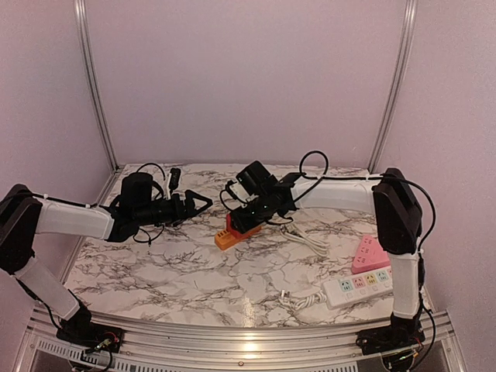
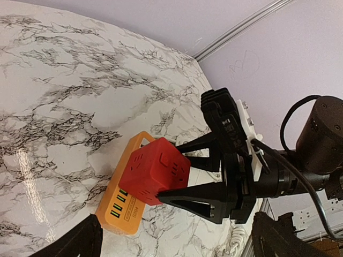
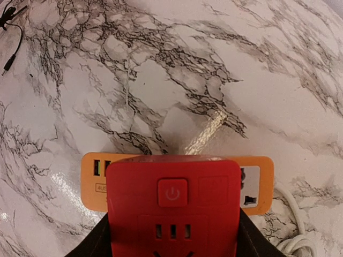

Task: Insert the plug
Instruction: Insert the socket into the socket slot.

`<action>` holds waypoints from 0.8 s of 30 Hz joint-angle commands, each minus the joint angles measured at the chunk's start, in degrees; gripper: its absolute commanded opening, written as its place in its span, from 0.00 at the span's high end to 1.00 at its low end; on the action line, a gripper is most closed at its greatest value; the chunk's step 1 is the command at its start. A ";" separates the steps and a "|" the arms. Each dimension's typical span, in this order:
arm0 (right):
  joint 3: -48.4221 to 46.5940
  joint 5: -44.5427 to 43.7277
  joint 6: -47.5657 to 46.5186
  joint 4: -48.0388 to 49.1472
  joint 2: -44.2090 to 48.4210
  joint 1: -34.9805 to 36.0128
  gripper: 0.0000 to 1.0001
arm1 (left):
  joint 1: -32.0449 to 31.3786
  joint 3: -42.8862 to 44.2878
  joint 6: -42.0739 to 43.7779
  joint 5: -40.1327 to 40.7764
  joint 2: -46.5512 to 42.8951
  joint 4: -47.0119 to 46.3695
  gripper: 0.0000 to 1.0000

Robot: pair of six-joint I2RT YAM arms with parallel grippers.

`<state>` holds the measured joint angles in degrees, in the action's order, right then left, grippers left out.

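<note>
The plug is a red cube (image 1: 243, 220) with a power button and slots on its faces. My right gripper (image 1: 253, 214) is shut on its two sides. The cube (image 3: 172, 209) sits over the middle of an orange power strip (image 3: 94, 179), whose USB ports show at its left and a socket at its right. In the left wrist view the cube (image 2: 153, 171) looks slightly tilted on the strip (image 2: 120, 211). Its pins are hidden underneath. My left gripper (image 1: 203, 203) hovers open just left of the strip, holding nothing.
A white power strip (image 1: 364, 285) and a pink one (image 1: 370, 253) lie at the right, near the right arm. A white cable (image 1: 310, 236) lies to the right of the orange strip. A thin black cable (image 3: 8, 32) lies at the back left.
</note>
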<state>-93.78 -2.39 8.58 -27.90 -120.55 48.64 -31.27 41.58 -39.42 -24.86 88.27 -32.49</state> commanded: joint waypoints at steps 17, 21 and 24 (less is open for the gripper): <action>1.17 1.78 -3.92 -11.01 -10.51 -0.13 0.91 | 0.85 -1.46 -0.53 1.12 0.80 0.74 0.01; -0.12 3.22 -3.92 -11.21 -7.18 -0.08 0.77 | 0.93 -1.67 -0.64 1.20 1.00 0.70 0.01; -1.72 0.98 -4.12 -12.23 -6.27 -0.10 0.70 | 0.94 -1.81 -0.80 1.15 1.13 0.72 0.01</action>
<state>-97.01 -0.71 6.07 -28.62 -122.78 48.62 -30.68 40.64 -39.94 -23.90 88.60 -31.90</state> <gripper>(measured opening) 0.557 0.989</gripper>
